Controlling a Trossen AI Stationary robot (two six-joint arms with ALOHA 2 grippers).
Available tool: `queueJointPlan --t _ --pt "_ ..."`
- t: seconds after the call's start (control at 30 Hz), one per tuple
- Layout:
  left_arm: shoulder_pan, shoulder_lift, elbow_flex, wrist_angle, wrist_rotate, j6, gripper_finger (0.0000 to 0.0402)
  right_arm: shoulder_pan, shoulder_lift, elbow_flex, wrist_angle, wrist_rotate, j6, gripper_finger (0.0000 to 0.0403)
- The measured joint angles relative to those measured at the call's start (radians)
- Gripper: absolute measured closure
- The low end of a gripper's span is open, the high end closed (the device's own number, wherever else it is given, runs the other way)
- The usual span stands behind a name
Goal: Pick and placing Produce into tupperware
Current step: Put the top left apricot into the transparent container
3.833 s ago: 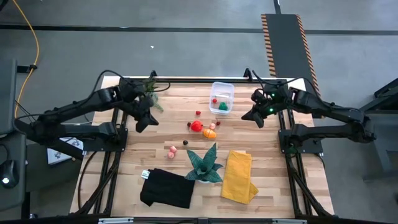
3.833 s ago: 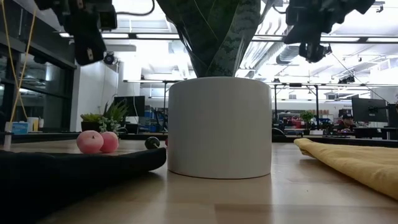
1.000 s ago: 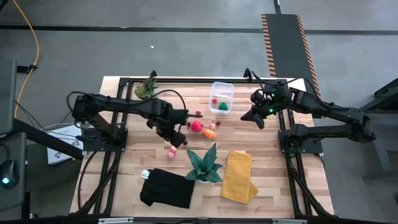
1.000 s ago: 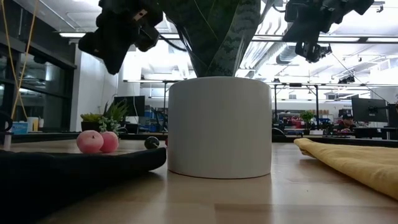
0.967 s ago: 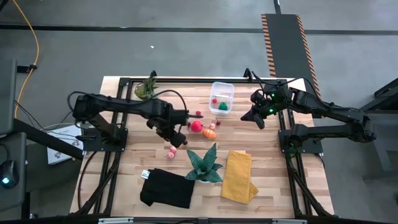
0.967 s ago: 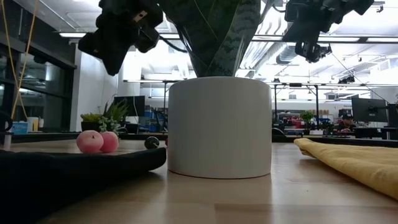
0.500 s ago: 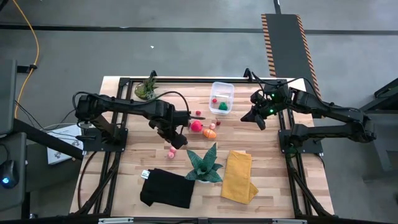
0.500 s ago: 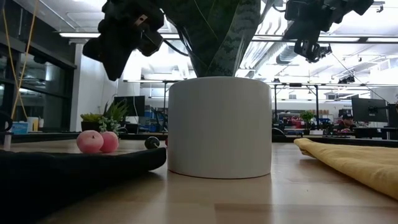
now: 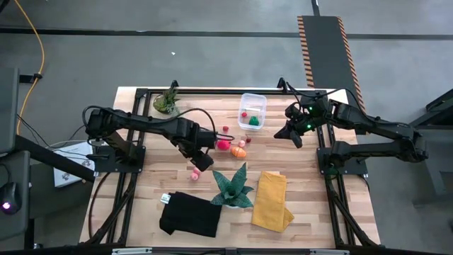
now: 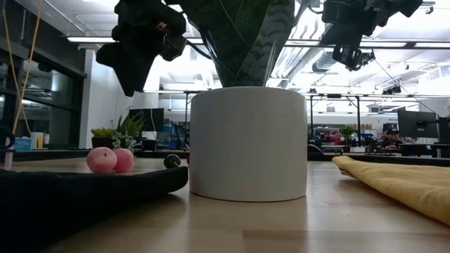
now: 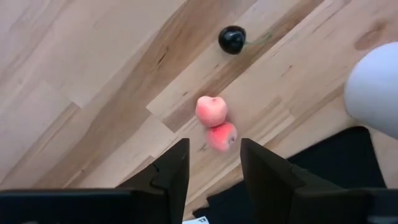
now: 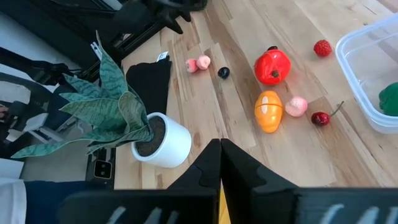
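Two small pink fruits point(image 11: 212, 112) lie side by side on the wooden table, a dark berry point(image 11: 232, 39) beyond them. My left gripper point(image 11: 214, 146) hangs open straight above the pink pair point(image 9: 195, 171), pointing down, clear of them. Farther off lie a red fruit point(image 12: 272, 66), an orange piece point(image 12: 268, 111), a pink piece point(image 12: 296, 106), a cherry point(image 12: 320, 118) and a strawberry point(image 12: 322, 48). The clear tupperware point(image 9: 253, 103) at the far middle holds a green piece point(image 9: 253, 121) and a red one. My right gripper point(image 12: 219, 149) hovers shut, right of the tub point(image 12: 367, 74).
A teal spiky plant in a white pot point(image 9: 232, 188) stands just near-side of the pink fruits. A black cloth point(image 9: 190, 214) and a folded yellow cloth point(image 9: 272, 200) lie near the front edge. A small leafy plant point(image 9: 166, 101) sits at the far left.
My left gripper has tipped a little more upright above the two pink fruits. Nothing on the table has moved.
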Motion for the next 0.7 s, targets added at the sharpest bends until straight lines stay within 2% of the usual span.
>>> queueJointPlan --t 0.47,0.7 --pt "-0.084 0.106 -0.001 0.028 -0.014 -0.056 0.0276 0.0 0.0 0.0 -0.003 0.0 0.0 0.0402" --pt "-0.081 0.118 0.0 0.087 -0.019 -0.046 0.0246 0.0 0.0 0.0 -0.004 -0.001 -0.003 0.0402"
